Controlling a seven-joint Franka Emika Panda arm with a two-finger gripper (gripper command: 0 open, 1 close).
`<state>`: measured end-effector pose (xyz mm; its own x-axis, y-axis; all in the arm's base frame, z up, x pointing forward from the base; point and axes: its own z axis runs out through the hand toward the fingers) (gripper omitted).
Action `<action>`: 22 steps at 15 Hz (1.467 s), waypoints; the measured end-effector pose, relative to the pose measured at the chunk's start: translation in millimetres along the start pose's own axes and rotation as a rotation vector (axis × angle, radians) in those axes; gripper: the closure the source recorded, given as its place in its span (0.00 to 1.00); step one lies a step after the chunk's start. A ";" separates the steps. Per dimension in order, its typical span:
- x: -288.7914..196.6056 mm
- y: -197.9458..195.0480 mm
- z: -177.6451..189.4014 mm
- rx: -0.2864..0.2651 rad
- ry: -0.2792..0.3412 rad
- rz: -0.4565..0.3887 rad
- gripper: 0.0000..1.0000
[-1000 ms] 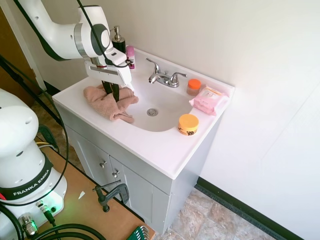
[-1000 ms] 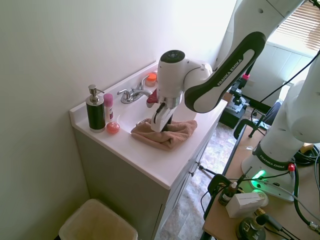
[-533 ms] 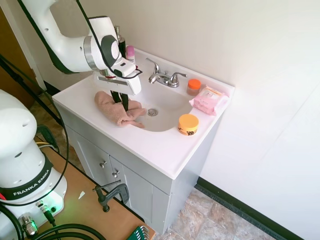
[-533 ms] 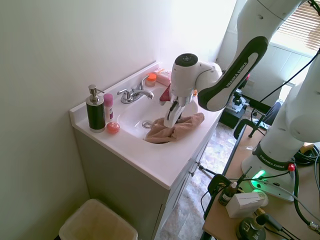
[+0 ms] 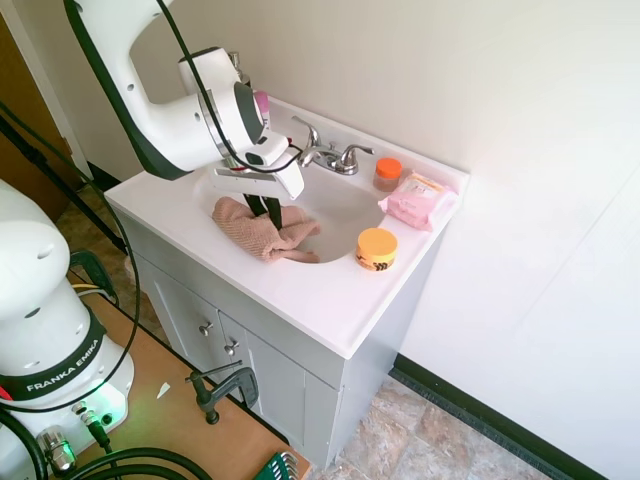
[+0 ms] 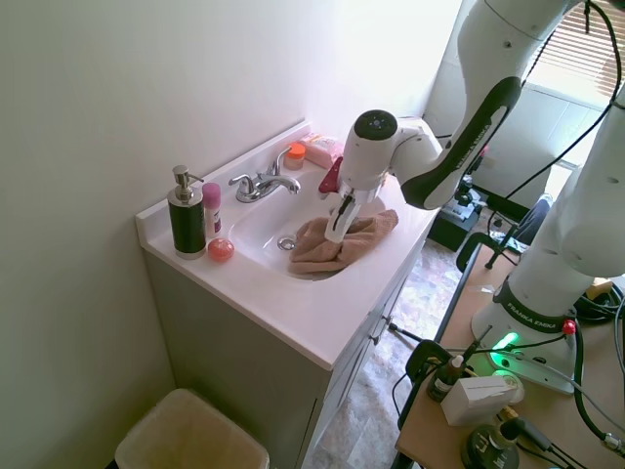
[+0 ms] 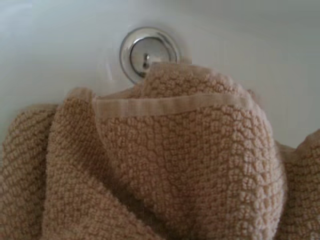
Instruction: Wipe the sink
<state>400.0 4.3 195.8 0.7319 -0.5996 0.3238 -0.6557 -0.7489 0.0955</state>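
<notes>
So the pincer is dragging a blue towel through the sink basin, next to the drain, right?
Not quite: the towel is tan, not blue, as the first exterior view and the wrist view both show. The rest holds: the pincer has it in the sink basin, right beside the drain, with one corner overlapping the drain's rim in the wrist view.

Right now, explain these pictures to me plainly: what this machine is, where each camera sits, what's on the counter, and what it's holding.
This is a white robot arm with a two-finger claw. Two pictures come from cameras on opposite sides of the bathroom vanity; the third looks down from the arm's wrist. The claw is shut on a tan towel, pressed into the white sink beside the drain. Around the basin stand a chrome faucet, a soap dispenser, a pink bottle, two orange-lidded jars and a pink wipes pack.
</notes>
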 end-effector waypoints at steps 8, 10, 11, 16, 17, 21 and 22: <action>22.8 -2.0 26.0 0.015 0.134 -0.050 1.00; 27.9 -2.8 34.3 0.019 0.169 -0.065 1.00; 30.3 -4.4 38.4 0.023 0.184 -0.069 1.00; 23.8 -16.8 48.5 0.085 0.227 -0.069 1.00; 17.9 -22.2 46.7 0.101 0.223 -0.068 1.00; -1.6 -41.9 38.5 0.149 0.207 -0.064 1.00; -7.0 -46.7 36.5 0.158 0.202 -0.065 1.00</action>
<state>432.3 33.1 154.7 0.7090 -0.4923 0.5049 -0.5600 -0.8282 -0.0213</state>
